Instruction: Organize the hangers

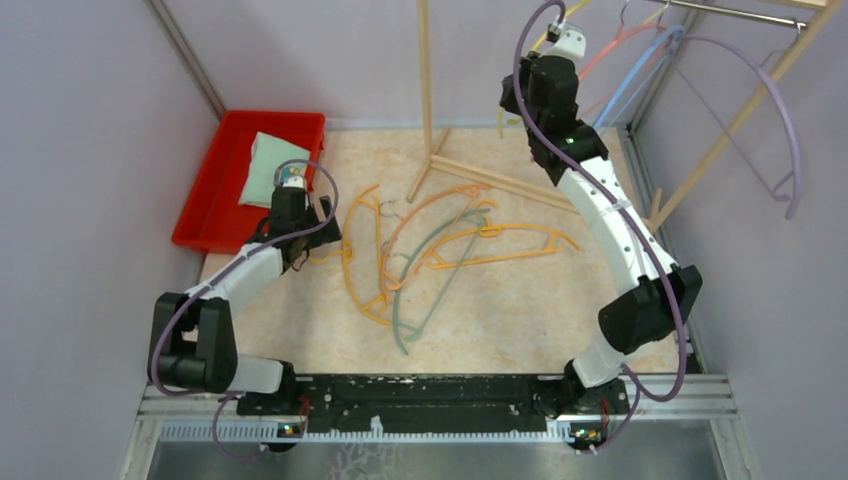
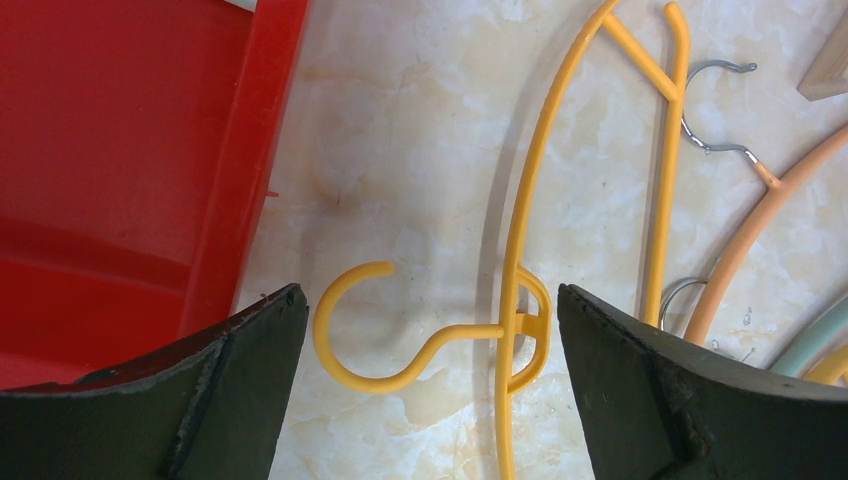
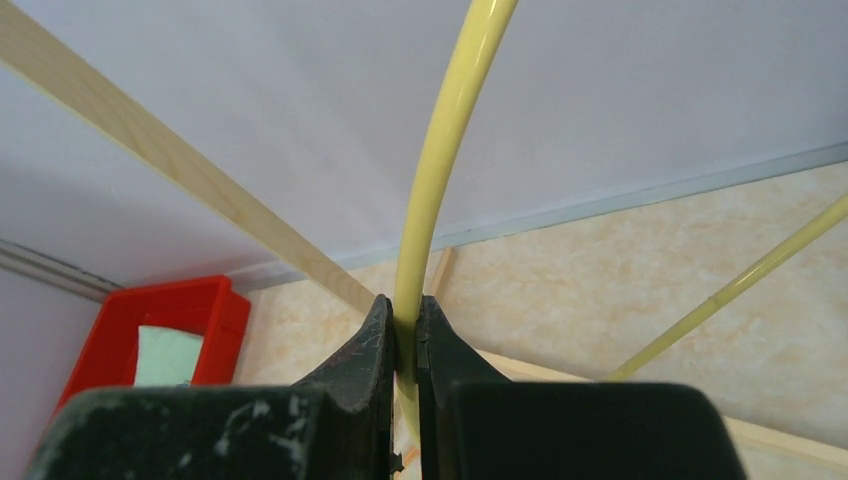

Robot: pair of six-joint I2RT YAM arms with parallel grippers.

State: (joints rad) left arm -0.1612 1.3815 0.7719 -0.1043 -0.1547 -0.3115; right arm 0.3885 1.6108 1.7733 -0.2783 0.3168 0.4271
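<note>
Several hangers lie tangled mid-table: a yellow one point(image 1: 360, 262), a peach one point(image 1: 430, 208), a green one point(image 1: 436, 280) and an orange one point(image 1: 505, 240). My left gripper point(image 2: 425, 330) hovers open just above the table. The yellow hanger's hook point(image 2: 362, 335) and neck lie between its fingers, untouched. My right gripper point(image 3: 405, 335) is raised at the back by the rack and is shut on the rim of a pale yellow hanger point(image 3: 440, 170). Pink point(image 1: 622, 42), blue point(image 1: 640, 72) and lavender point(image 1: 775, 95) hangers hang on the metal rod point(image 1: 745, 12).
A red bin point(image 1: 225, 180) holding a pale green cloth point(image 1: 265, 168) stands at the back left, close beside my left gripper point(image 1: 312, 238). The wooden rack poles point(image 1: 425, 75) rise at the back, with floor struts point(image 1: 500, 180) behind the hanger pile. Walls close in both sides.
</note>
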